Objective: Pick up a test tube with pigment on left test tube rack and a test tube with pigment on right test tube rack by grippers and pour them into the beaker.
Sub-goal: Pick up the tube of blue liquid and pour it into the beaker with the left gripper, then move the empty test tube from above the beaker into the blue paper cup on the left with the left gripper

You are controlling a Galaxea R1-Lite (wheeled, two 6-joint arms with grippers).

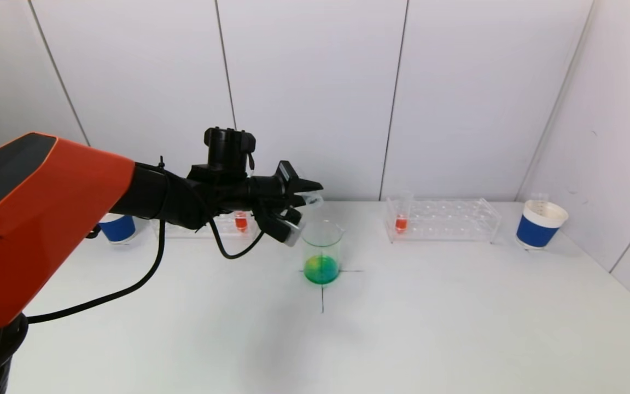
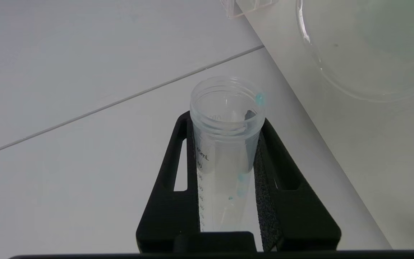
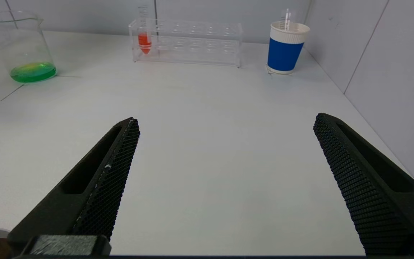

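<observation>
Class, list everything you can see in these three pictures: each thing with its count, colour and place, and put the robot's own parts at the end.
Beaker: one, clear glass with green liquid, table centre on a drawn cross.
Held test tube: one, clear, only blue droplets left, tipped near the beaker's rim.
Left test tube rack: one, clear, back left, with one tube of red pigment.
Right test tube rack: one, clear, back right, with one tube of red pigment.
Paper cups: two, blue and white, far left and far right.
Table: one, white.
Left gripper: black, shut on the held tube.
Right gripper: black, open, well above the table's right side.
</observation>
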